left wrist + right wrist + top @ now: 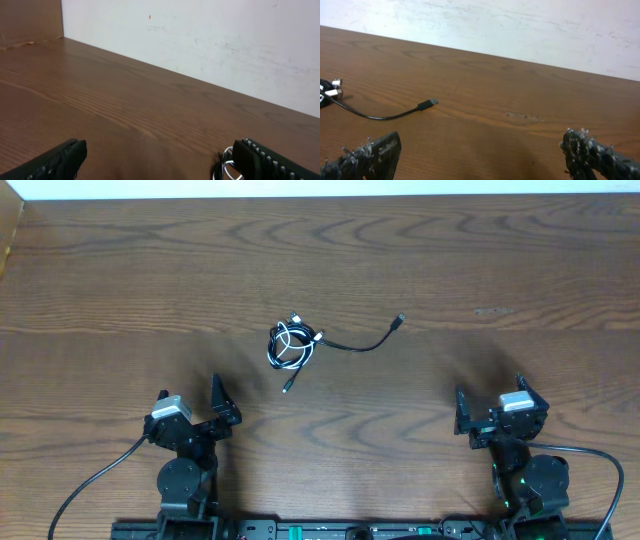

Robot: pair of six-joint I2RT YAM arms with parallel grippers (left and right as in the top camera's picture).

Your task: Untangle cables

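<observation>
Overhead downward, wrists low; shared cables (292,346)

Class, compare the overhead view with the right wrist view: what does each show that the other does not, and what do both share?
Only the overhead view shows the whole black-and-white tangle, a lower plug lying just below it, and the left end effector, which is open. The right wrist view catches just the tangle's edge.

Only the right wrist view shows the face of the scuffed wall behind the table.

Both show the black cable running out to its plug, the table, and the open right end effector.
</observation>
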